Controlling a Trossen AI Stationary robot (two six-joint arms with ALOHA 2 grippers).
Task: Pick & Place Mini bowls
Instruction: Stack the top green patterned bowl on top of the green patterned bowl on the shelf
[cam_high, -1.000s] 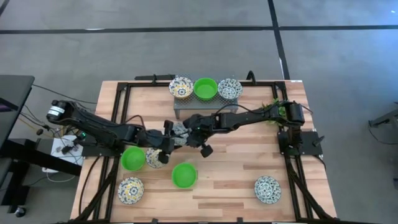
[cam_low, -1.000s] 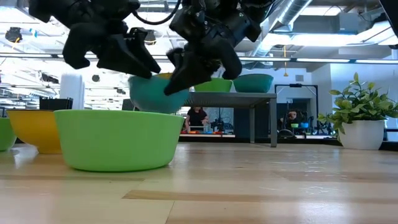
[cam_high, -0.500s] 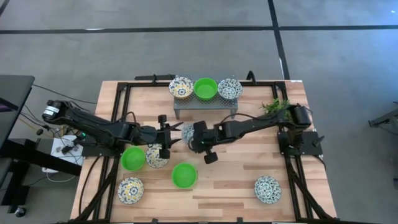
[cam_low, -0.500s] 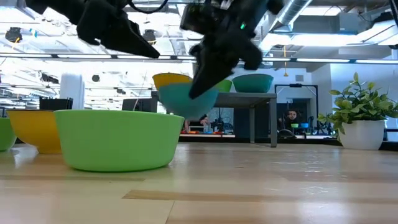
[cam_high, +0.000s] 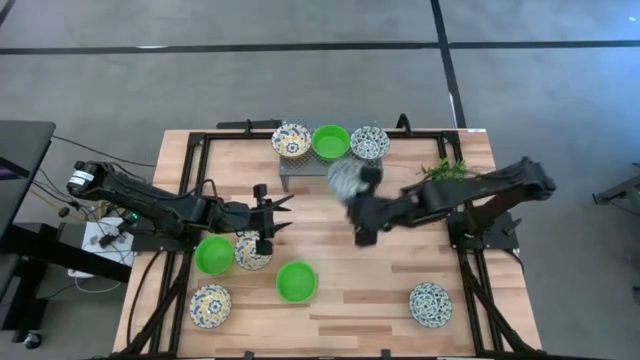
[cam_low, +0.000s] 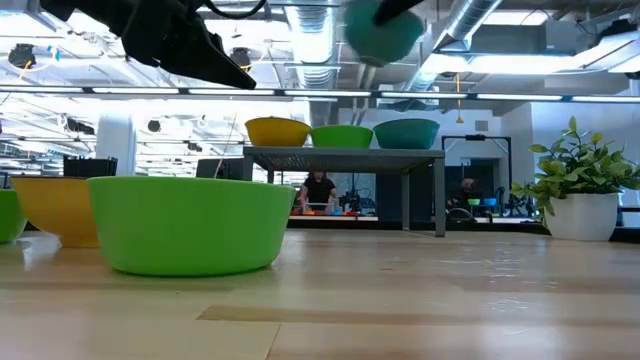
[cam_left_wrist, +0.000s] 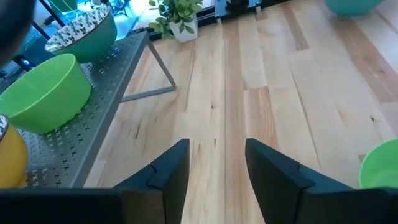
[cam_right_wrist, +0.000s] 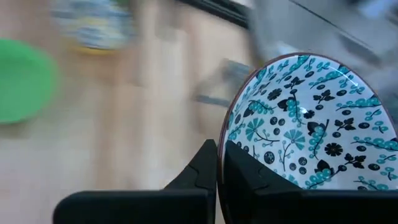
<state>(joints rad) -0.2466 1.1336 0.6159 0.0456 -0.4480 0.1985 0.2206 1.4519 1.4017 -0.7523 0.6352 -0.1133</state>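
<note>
My right gripper (cam_right_wrist: 217, 155) is shut on a white bowl with a blue-dark floral pattern (cam_right_wrist: 311, 118). It carries the bowl (cam_high: 347, 180) high in the air just in front of the grey rack (cam_high: 330, 168); the low view shows it near the top (cam_low: 385, 30). My left gripper (cam_high: 276, 215) hovers open and empty left of the table's middle (cam_left_wrist: 216, 168). On the rack sit a yellow-toned bowl (cam_high: 291, 140), a green bowl (cam_high: 331, 142) and a patterned bowl (cam_high: 370, 142). My right gripper pinches the bowl's rim (cam_right_wrist: 231, 140), one finger inside the bowl and one outside. The bowl is lifted clear of the table and tilted, and its patterned inside faces the wrist camera.
Standing on the table are a green bowl (cam_high: 213, 254), a patterned bowl (cam_high: 252, 252), another green bowl (cam_high: 296, 282), and patterned bowls at the near left (cam_high: 210, 305) and near right (cam_high: 430, 304). A small plant (cam_high: 445, 170) stands right of the rack.
Both grippers were at the patterned bowl a second ago. The left one then rose a little and has kept still since. The right gripper has carried the bowl up and toward the right and far side, toward the rack.
</note>
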